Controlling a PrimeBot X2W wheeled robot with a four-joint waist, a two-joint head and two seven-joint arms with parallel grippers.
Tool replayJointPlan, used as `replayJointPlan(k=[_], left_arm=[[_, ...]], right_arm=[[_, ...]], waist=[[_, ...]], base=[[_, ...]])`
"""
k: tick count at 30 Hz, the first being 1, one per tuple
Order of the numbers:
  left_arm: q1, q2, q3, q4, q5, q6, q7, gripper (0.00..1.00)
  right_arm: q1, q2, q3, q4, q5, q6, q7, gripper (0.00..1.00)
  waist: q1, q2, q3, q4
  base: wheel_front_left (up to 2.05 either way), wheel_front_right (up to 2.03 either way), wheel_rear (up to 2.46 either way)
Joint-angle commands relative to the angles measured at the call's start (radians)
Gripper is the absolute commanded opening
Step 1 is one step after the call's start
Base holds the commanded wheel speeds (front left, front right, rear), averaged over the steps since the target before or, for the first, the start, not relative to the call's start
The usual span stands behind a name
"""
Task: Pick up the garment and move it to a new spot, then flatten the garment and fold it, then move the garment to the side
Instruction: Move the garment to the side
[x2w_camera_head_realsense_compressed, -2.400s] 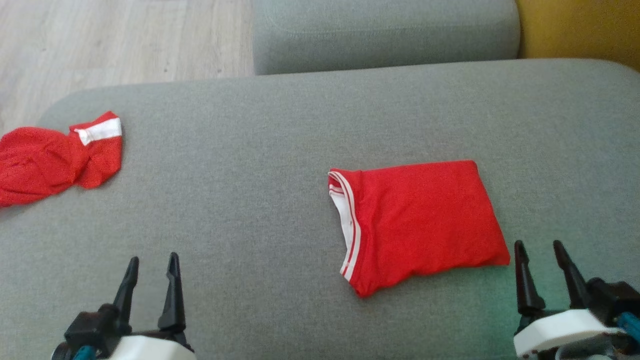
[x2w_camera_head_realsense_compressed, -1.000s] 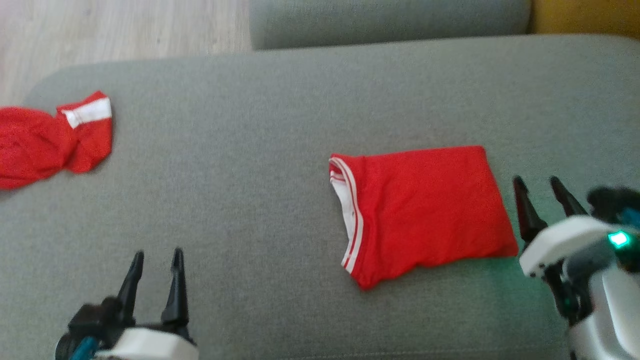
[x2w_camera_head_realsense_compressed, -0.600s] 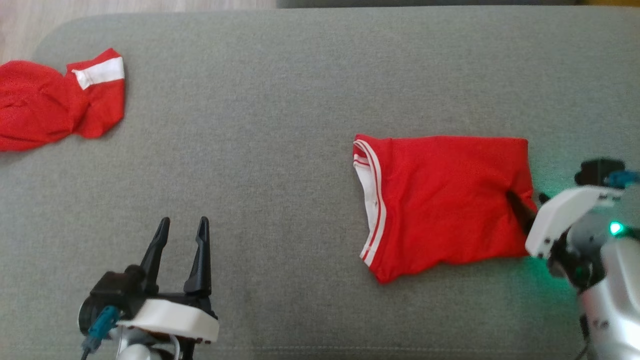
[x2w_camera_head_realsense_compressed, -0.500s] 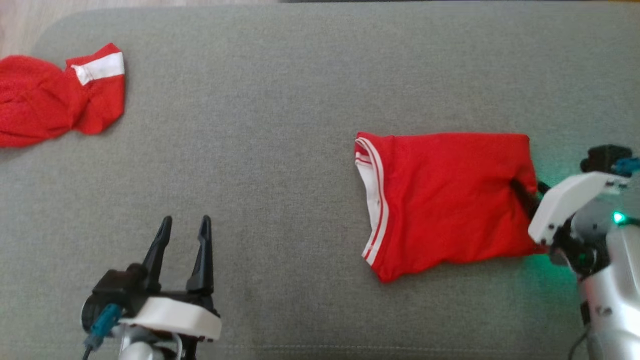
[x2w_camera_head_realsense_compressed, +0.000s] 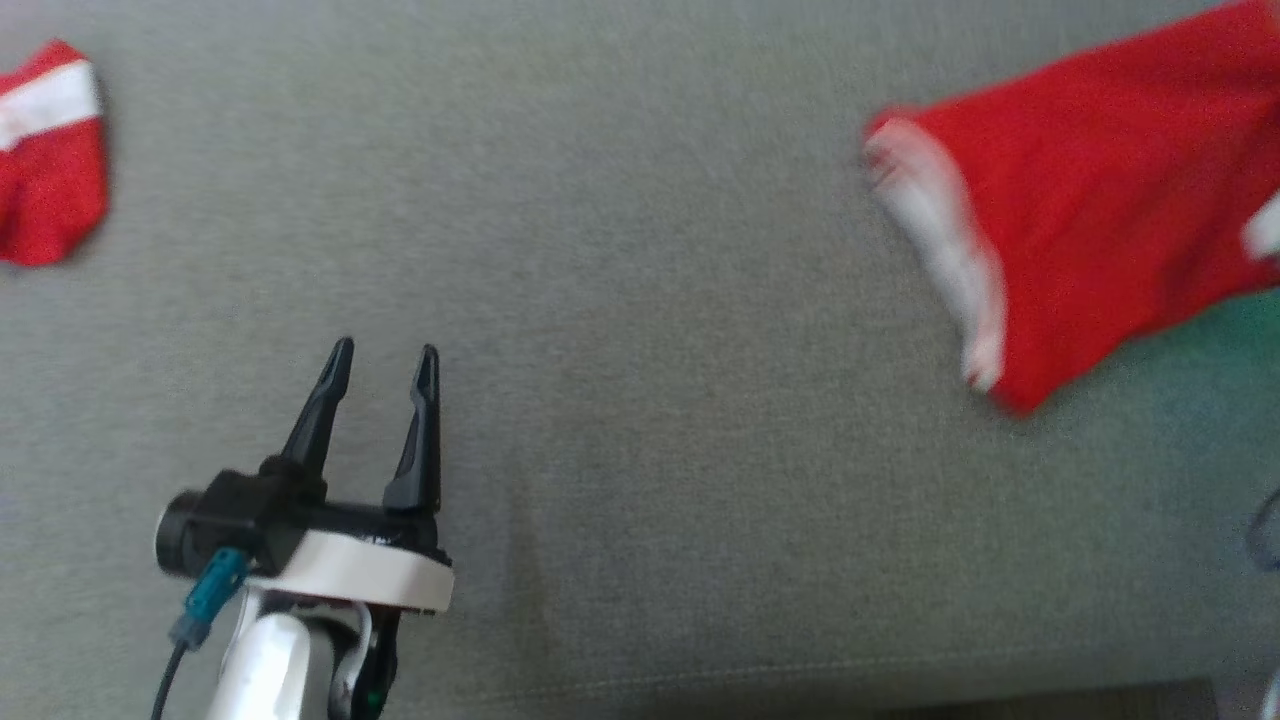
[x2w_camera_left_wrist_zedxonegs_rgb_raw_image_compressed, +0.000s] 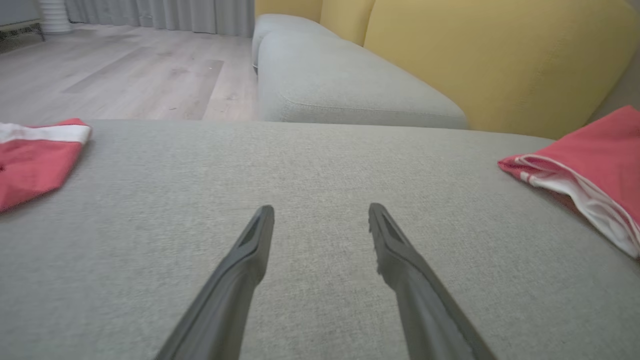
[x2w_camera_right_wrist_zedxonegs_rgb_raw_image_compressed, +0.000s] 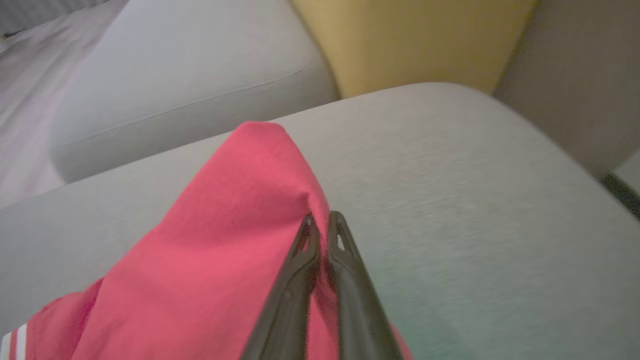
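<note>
A folded red garment (x2w_camera_head_realsense_compressed: 1090, 200) (white band with red stripes along its open left edge) sits tilted at the right of the grey cushion (x2w_camera_head_realsense_compressed: 640, 300). Its right side is raised in a peak where the right gripper (x2w_camera_right_wrist_zedxonegs_rgb_raw_image_compressed: 323, 216) pinches the fabric, and the banded edge seemingly rests on the cushion.

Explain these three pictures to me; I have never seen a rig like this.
This wheeled robot has two arms. One picture looks down from its head; two look along each arm's jaws. On the grey fabric sofa cushion lie a folded red shirt with white trim and, far left, another red garment with a white band. The left jaws stand open and empty. The right jaws are shut on the shirt's edge, which rises in a peak.
</note>
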Motion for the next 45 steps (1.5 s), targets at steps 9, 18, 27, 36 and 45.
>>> replayJointPlan(k=[9, 18, 27, 36, 45], left_arm=[[-0.059, 0.012, 0.0, -0.111, 0.059, -0.026, -0.006, 1.0], [-0.027, 0.029, 0.037, -0.136, 0.064, -0.023, -0.006, 1.0], [-0.007, 0.028, 0.045, -0.14, 0.067, -0.022, -0.006, 1.0], [-0.027, 0.017, 0.05, -0.121, 0.044, -0.016, -0.006, 1.0], [-0.057, 0.008, 0.068, -0.102, 0.017, -0.008, -0.006, 1.0]], right_arm=[[-0.228, -0.138, -0.272, 0.079, -0.224, -0.001, -0.114, 0.0], [-0.31, -0.179, -0.425, 0.135, -0.472, -0.001, -0.17, 0.0], [-0.35, -0.132, -0.415, 0.192, -0.61, -0.001, -0.308, 1.0], [-0.302, -0.076, -0.26, 0.194, -0.511, -0.001, -0.528, 1.0], [-0.138, -0.029, -0.089, -0.027, -0.329, -0.001, -0.542, 1.0]], waist=[[-0.0002, 0.0, 0.179, -0.039], [-0.0002, 0.0, 0.194, -0.037], [-0.0002, 0.0, 0.172, -0.082], [-0.0002, 0.0, 0.08, -0.087], [-0.0002, 0.0, 0.028, -0.069]], base=[[0.0, 0.0, 0.0], [0.0, 0.0, 0.0], [0.0, 0.0, 0.0], [0.0, 0.0, 0.0], [0.0, 0.0, 0.0]])
